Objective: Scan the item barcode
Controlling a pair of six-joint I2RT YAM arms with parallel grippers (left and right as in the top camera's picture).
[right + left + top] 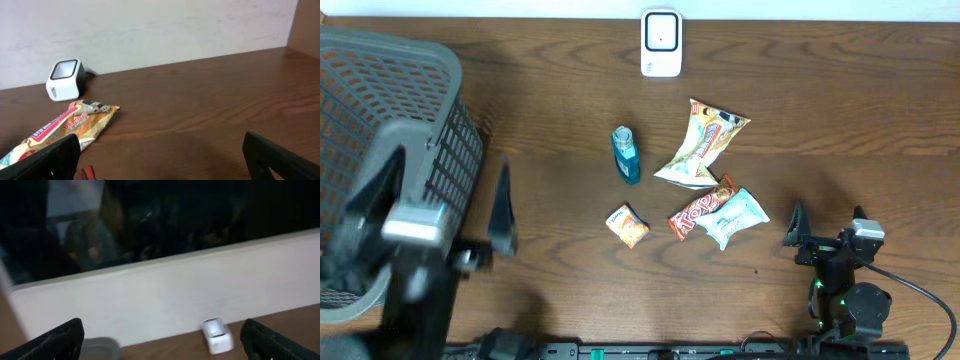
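Overhead, tabletop (550, 80). Grey basket (390, 100) is sitting at 9 o'clock. Left pincer (161, 332) is hanging beside it at about 8 o'clock, jaws spread wide, pinching nothing. Blue bottle (626, 153) is lying near centre, with a small orange packet (628, 226) at its 6 o'clock, apart from it. White scanner (661, 43) is standing at the 12 o'clock edge, well apart from the items. Cream snack bag (702, 143) is lying at 3 o'clock of the bottle. Red wrapper (694, 211) is touching the bag's 6 o'clock end, pale blue packet (738, 217) touching its 3 o'clock side. Right pincer (161, 145) is resting at 4 o'clock, jaws spread, empty.
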